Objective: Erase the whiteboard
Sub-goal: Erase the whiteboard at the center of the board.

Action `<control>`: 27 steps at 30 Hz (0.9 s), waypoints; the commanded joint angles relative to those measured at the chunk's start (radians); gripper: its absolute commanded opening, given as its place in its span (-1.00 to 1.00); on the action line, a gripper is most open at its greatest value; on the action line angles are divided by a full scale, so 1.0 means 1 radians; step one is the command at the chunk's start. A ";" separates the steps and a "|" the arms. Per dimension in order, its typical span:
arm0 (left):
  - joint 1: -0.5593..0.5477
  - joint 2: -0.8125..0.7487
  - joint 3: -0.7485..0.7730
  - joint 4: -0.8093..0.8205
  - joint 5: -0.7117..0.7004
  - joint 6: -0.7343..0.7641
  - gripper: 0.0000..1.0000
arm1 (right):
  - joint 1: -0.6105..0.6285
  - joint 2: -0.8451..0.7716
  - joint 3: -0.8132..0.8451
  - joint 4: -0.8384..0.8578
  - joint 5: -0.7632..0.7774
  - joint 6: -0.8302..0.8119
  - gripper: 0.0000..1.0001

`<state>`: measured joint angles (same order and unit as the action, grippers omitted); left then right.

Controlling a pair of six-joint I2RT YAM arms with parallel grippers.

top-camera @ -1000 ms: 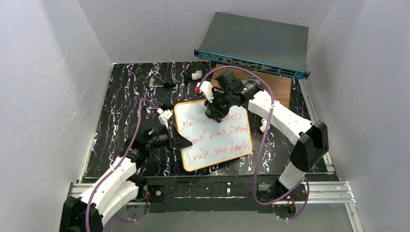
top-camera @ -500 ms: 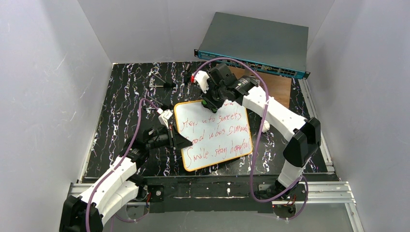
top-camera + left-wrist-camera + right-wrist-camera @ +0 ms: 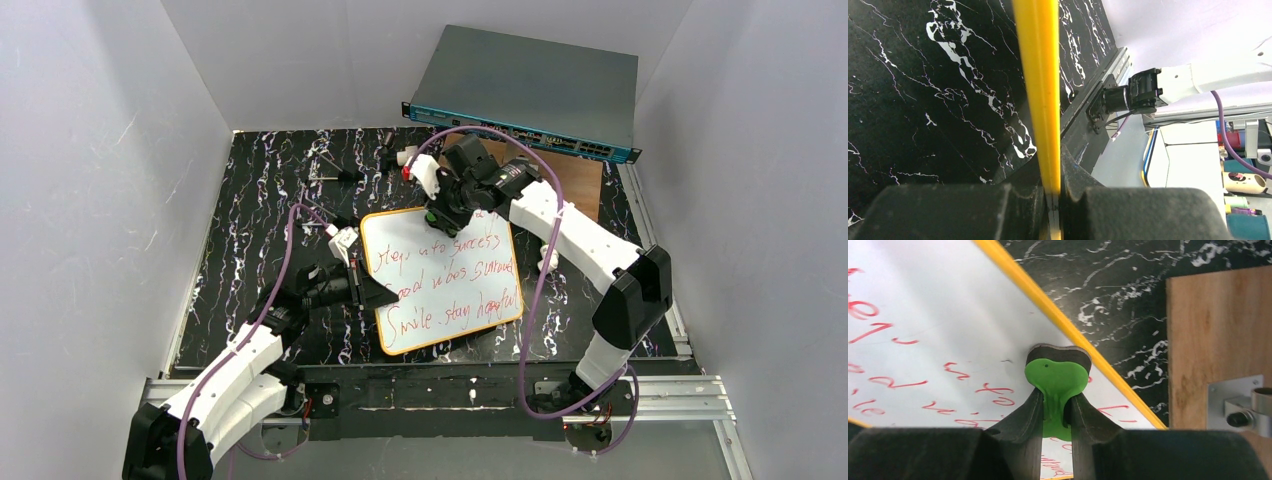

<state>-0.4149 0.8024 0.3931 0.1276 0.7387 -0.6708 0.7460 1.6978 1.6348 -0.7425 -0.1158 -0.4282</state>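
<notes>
the whiteboard (image 3: 440, 280) has open black tabletop (image 3: 250, 240) to its left and a narrower strip along its near edge. the left gripper (image 3: 378, 296) clamps its left edge. the right gripper (image 3: 437, 217) sits over its far edge, pinching a green eraser (image 3: 1055, 380). the right arm and a purple cable (image 3: 535, 290) crowd its right side. beyond its far right corner stand a wooden board (image 3: 578, 180) and a network switch (image 3: 525, 95). small loose parts (image 3: 340, 173) lie beyond its far left corner.

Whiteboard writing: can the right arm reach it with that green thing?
Probably yes. The right pincer holds the green eraser at the far edge of the whiteboard, nothing lies between, and the left pincer clamps its frame.
</notes>
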 commanded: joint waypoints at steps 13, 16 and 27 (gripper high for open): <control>-0.028 -0.018 0.045 0.058 0.054 0.142 -1.00 | 0.006 0.024 0.083 0.039 0.170 0.085 -0.97; -0.028 -0.018 0.047 0.056 0.055 0.143 -1.00 | -0.004 -0.009 0.008 0.055 0.171 0.056 -0.97; -0.028 -0.014 0.046 0.059 0.056 0.145 -1.00 | -0.007 -0.096 -0.142 -0.026 -0.190 -0.043 -0.97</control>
<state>-0.4221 0.8024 0.3939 0.1307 0.7372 -0.6540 0.7261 1.6245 1.5169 -0.7109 -0.0998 -0.4244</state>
